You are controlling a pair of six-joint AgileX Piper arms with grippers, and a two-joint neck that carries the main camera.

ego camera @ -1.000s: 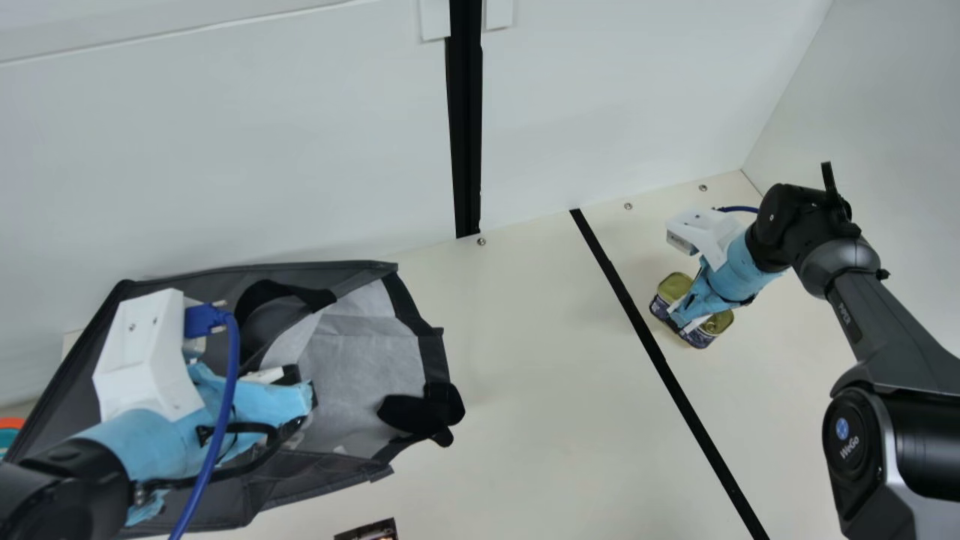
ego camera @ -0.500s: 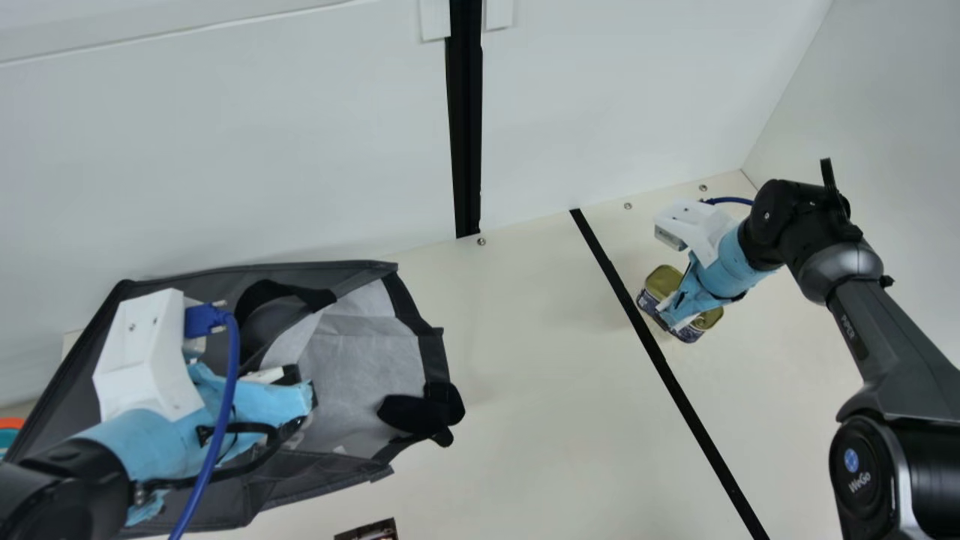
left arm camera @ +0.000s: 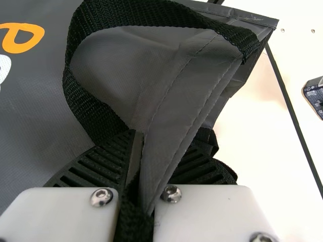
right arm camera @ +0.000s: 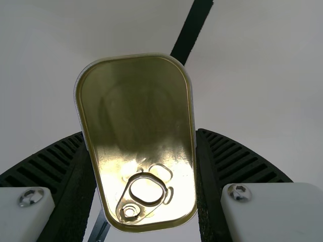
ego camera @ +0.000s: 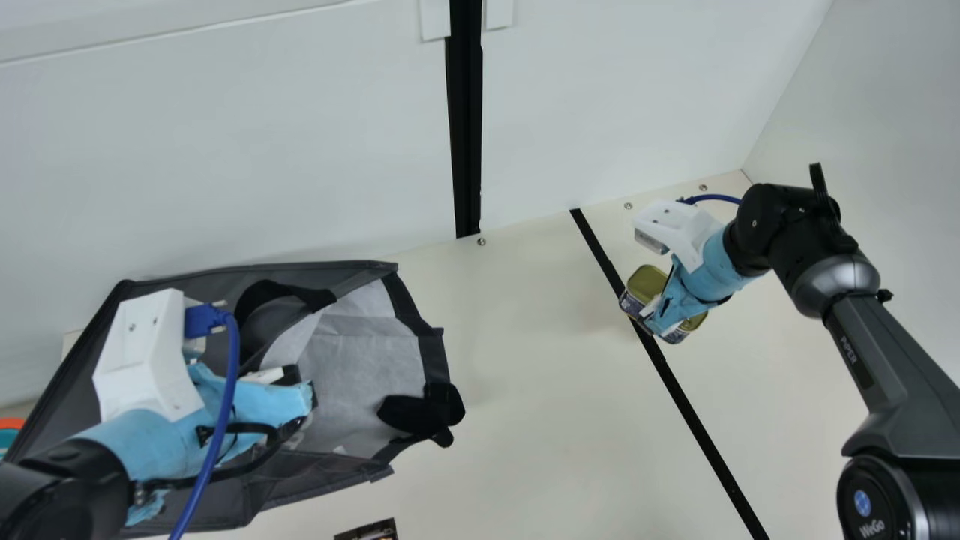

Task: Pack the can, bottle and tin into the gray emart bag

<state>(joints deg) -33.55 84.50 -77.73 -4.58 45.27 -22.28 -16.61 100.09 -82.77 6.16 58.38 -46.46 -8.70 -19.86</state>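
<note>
Gray emart bag (ego camera: 337,271), its pale lining (ego camera: 367,352) facing up and toward the middle, takes up the left part of a cream table (ego camera: 525,420), reaching close to the far edge. The left gripper (left arm camera: 151,146) is pressed together on a fold of the bag's rim, with a black strap handle (left arm camera: 83,101) that looks caught in the same pinch. That grip should best hold firm and quiet while the load goes in, since slack fabric could sag and narrow the mouth. Farther right, a black stripe (ego camera: 697,405) crosses the table. Over its far end, toward the table's far right corner, is the tin (ego camera: 646,285), gold lid and pull ring (right arm camera: 146,194) uppermost. The right gripper (right arm camera: 141,133) is spread just as wide as the tin, one ribbed finger against each long side. Whether the tin's base clears the table, I cannot tell. The step in hand seems to be carrying it over to the bag. From where I stand, it would go well raised above the loose handle (ego camera: 420,412) by the near side of the mouth, kept level, lowered well inside the lining, and only then let go, so it neither snags nor tips.
</note>
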